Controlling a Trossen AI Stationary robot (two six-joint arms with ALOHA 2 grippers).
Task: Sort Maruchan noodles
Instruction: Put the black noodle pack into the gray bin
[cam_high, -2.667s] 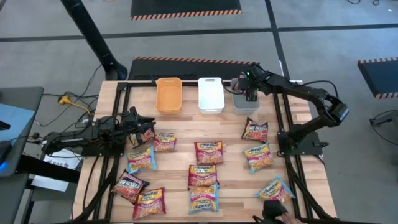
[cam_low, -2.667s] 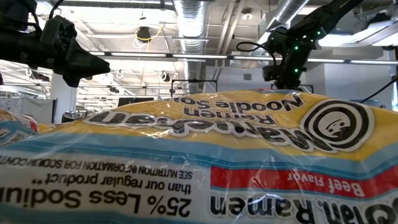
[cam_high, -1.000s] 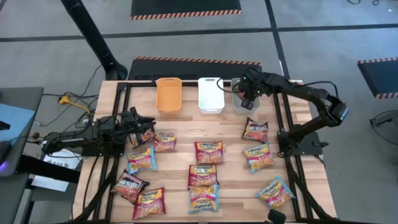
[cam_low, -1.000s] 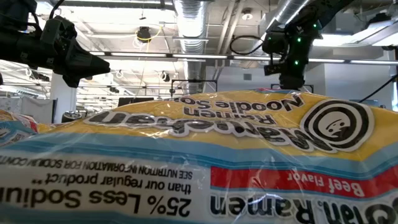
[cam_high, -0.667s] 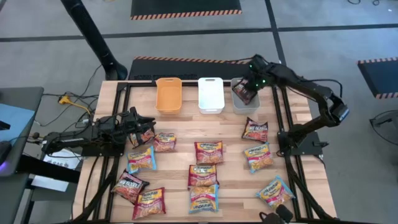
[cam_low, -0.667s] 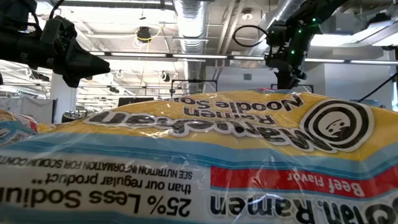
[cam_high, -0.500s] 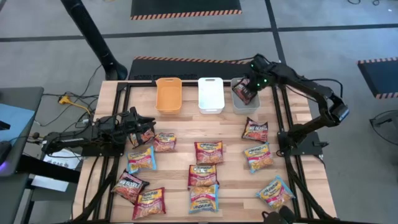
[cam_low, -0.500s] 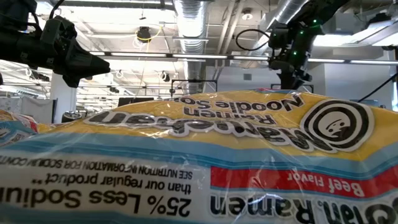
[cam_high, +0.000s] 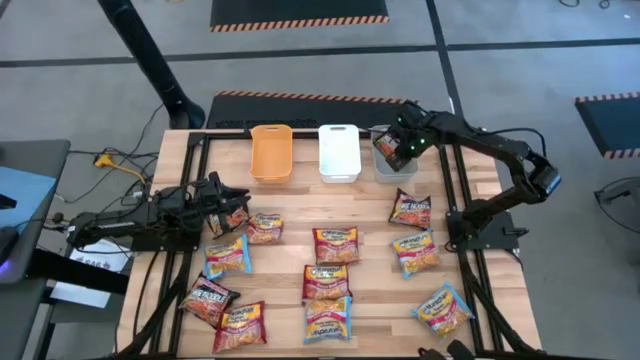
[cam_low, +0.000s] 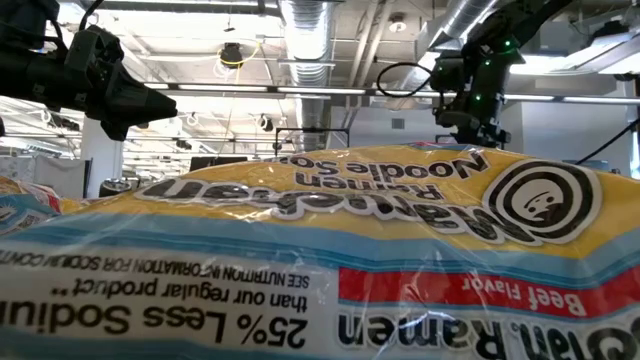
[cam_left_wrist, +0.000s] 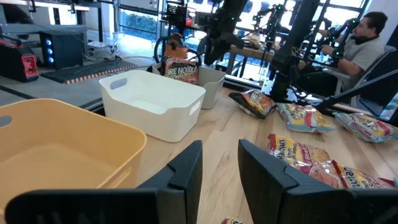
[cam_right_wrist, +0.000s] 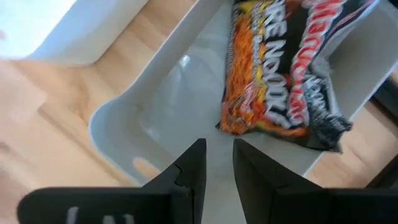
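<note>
Wooden slats make up the table (cam_high: 370, 210), with three bins along its far edge: orange (cam_high: 271, 153), white (cam_high: 339, 152) and grey (cam_high: 392, 155). One dark packet (cam_right_wrist: 283, 74) lies tilted in the grey bin, leaning against its wall. The other packets are spread over the near half of the table: a maroon one (cam_high: 410, 209) just in front of the grey bin, an orange-yellow one (cam_high: 335, 245) near the middle, a blue-edged one (cam_high: 442, 305) at the near right, and several more toward the left.

The right gripper (cam_right_wrist: 217, 163) hangs above the grey bin, fingers (cam_right_wrist: 188, 171) a narrow gap apart and holding nothing. The left gripper (cam_left_wrist: 219, 168) waits well above the left side of the table, beside the orange bin, its fingers likewise slightly parted and empty.

I judge the drop into the grey bin done, so the step in hand is clearing away and fetching the next packet. To do it well, the right arm should rise straight up before swinging, so it does not catch the bin rim or drag the leaning packet out. The maroon packet nearest the grey bin looks like the natural next pick for it. These wrappers are crinkly and slick, so the fingers should open wider, come down on an edge or a raised fold, and close firmly. The left arm can take orange-yellow packets near it for the orange bin, keeping both arms well apart.
</note>
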